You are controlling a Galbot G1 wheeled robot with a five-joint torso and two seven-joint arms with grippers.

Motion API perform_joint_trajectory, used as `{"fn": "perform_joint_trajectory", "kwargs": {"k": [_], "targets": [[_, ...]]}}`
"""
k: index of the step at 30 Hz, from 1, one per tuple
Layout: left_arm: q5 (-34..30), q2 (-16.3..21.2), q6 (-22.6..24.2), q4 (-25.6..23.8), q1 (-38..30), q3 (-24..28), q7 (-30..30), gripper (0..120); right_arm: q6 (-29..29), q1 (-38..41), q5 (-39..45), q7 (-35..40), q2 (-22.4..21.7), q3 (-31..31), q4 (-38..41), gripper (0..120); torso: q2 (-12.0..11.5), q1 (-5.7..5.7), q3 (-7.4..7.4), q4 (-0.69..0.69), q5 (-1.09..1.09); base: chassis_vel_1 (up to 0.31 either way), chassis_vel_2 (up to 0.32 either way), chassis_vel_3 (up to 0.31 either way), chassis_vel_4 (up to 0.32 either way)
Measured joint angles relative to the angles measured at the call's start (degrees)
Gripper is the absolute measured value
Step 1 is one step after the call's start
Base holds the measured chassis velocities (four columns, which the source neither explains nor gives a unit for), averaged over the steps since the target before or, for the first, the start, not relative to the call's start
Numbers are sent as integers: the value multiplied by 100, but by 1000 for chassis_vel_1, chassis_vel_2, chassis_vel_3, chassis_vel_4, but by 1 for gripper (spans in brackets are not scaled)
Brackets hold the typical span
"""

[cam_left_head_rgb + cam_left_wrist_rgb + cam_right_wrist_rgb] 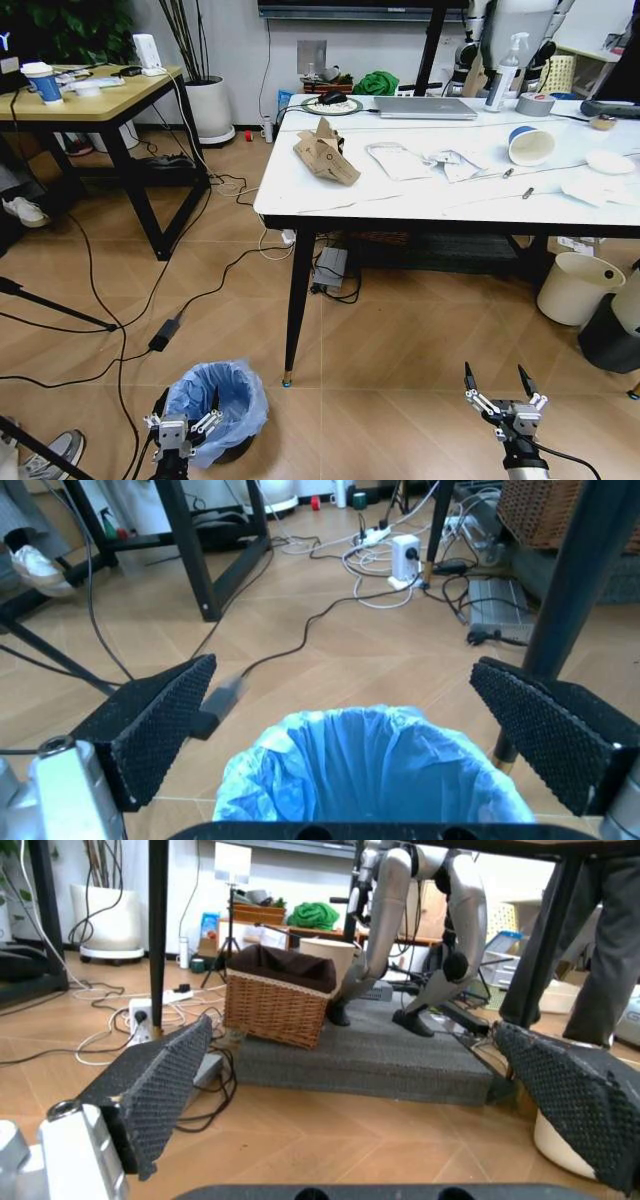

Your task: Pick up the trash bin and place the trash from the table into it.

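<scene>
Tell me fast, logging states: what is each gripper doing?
Left gripper: open, holding nothing, at the trash bin.
Right gripper: open, empty, above the floor.

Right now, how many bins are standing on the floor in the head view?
3. The trash bin with the blue liner sits near the left gripper; a cream bin and a dark bin stand at the table's right end.

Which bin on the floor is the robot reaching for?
Start at the white marble-look table and drop down its near-left black leg. Just left stands a small dark round bin lined with a light-blue plastic bag, under the open left end effector; the cream bucket-shaped bin is unlined.
</scene>
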Motion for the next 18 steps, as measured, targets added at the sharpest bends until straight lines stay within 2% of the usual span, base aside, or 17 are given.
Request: {"fn": "perform_joint_trajectory", "kwargs": {"k": [13,17,18], "targets": [[-15,126,149,48,17,-84,-236,100,35,27,23,-1,24,28,-82,100,-259,-75,-184,0,-1,0,0,0,0],[26,362,306,128,66,-166,-406,100,35,52,35,-1,26,28,-91,100,-270,-75,-197,0,0,0,0,0,0],[-13,580,377,203,63,-203,-472,100,35,64,41,-1,28,28,-94,100,-271,-75,-198,1,-2,0,0,0,0]]}}
